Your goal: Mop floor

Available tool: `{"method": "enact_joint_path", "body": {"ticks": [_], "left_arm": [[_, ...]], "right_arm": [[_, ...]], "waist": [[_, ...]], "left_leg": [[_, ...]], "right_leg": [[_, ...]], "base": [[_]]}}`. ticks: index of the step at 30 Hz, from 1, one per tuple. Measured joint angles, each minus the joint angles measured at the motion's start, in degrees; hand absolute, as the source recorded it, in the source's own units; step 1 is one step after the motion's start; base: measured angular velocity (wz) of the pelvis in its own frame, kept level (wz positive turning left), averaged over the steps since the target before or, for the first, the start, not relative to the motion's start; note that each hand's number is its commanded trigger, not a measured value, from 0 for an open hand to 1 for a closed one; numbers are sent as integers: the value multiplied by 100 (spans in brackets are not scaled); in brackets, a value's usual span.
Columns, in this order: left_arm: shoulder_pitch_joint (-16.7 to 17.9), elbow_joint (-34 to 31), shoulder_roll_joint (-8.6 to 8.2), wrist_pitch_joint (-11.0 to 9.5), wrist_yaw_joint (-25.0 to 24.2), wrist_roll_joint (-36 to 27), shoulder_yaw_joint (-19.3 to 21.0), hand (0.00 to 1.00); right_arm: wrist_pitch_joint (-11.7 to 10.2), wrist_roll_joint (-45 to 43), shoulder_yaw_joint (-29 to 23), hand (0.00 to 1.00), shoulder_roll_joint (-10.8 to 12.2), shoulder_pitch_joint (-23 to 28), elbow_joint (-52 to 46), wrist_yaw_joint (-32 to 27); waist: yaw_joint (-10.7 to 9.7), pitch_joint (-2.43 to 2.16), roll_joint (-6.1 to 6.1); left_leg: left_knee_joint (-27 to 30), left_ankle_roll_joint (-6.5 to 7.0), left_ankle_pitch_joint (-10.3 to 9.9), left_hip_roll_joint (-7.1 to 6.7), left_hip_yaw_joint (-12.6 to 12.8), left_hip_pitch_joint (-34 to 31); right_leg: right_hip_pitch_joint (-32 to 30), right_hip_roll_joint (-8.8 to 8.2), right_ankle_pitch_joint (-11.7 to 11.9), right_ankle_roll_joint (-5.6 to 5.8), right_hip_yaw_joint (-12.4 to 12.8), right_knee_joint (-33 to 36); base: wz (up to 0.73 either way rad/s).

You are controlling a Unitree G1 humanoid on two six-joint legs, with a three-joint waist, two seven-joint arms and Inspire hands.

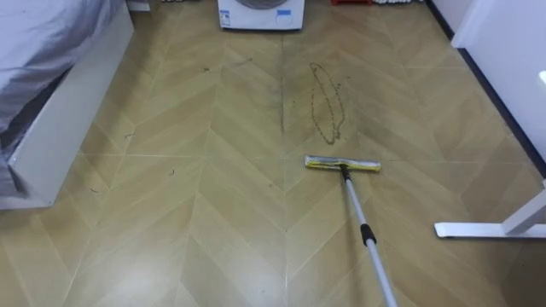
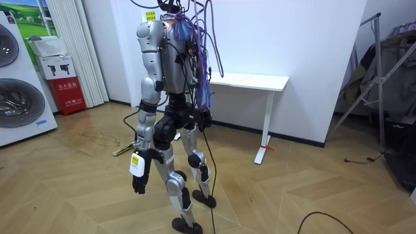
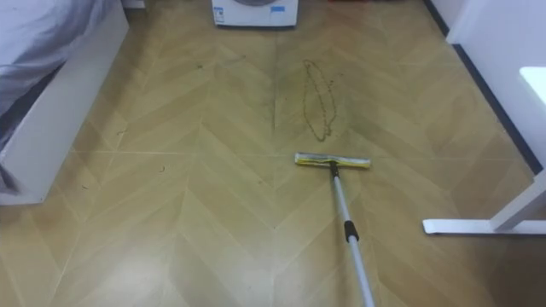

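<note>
A mop lies with its flat yellow head [image 1: 343, 164] on the wooden floor, and its silver pole [image 1: 363, 226] runs back to the lower right edge of the left eye view. Just beyond the head is a thin dark looped smear of dirt [image 1: 327, 102]. In the room view I stand upright on the floor, facing the washing machines, with the mop head [image 2: 123, 151] on the floor in front of my legs. My left hand [image 2: 140, 181] hangs at my side with relaxed fingers and holds nothing.
A bed [image 1: 51, 85] with a grey cover borders the left. A washing machine [image 1: 260, 13] stands straight ahead. A white table [image 2: 250, 81] is at my right, its foot [image 1: 495, 228] on the floor. A red box [image 2: 68, 94] stands by the curtain.
</note>
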Motion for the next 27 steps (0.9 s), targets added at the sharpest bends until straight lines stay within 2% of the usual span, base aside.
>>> {"method": "enact_joint_path", "body": {"ticks": [8,11,14,16,19,23,24,26,27], "left_arm": [[31,15,-3,4,-2,8,-10,0],[47,15,-2,47,-16,33,-6,0],[26,12,-1,134,-25,12,-10,0],[-27,8,-5,144,-32,13,-6,0],[-163,15,-4,146,-70,17,-6,0],[-437,139,0,120,-112,16,-6,0],[-515,196,10,122,-119,26,0,0],[-546,221,25,124,-138,46,0,0],[-543,241,17,130,-161,36,-4,0]], "right_arm": [[12,1,1,100,2,-3,10,-1],[38,5,4,100,16,-1,-1,0],[91,66,9,100,41,6,-4,6],[154,84,5,100,49,-21,-130,-11],[156,128,10,100,58,-100,-113,-54],[159,316,12,100,57,-222,-12,-53],[177,331,10,100,59,-296,65,-52],[211,453,16,100,55,-344,122,-48],[244,519,16,100,43,-346,188,-52]], "waist": [[11,-3,-4],[10,-19,-24],[3,-69,-34],[13,-81,-33],[1,-52,-14],[16,-36,-8],[27,-30,0],[30,22,-50],[34,40,-31]], "left_leg": [[13,0,0,-1,15,-10],[51,2,1,-3,17,-90],[113,2,1,-3,20,-276],[236,2,1,10,15,-515],[458,2,1,15,-17,-832],[757,5,-1,0,-23,-1290],[892,12,-5,-19,-20,-1450],[1258,71,-65,-98,-34,-1757],[1617,69,-210,-103,-44,-2018]], "right_leg": [[3,-2,-1,0,9,13],[-50,-12,-1,0,-19,15],[-217,-18,-1,-1,-39,70],[-466,-27,-2,-2,-44,276],[-797,-70,-5,-6,-101,560],[-1168,-121,-25,-28,-182,777],[-1350,-172,-83,-46,-172,974],[-1669,-297,-318,-45,-185,1421],[-1908,-336,-495,-48,-186,1760]], "base": [[0],[3],[3],[0],[7],[14],[9],[10],[14]]}}
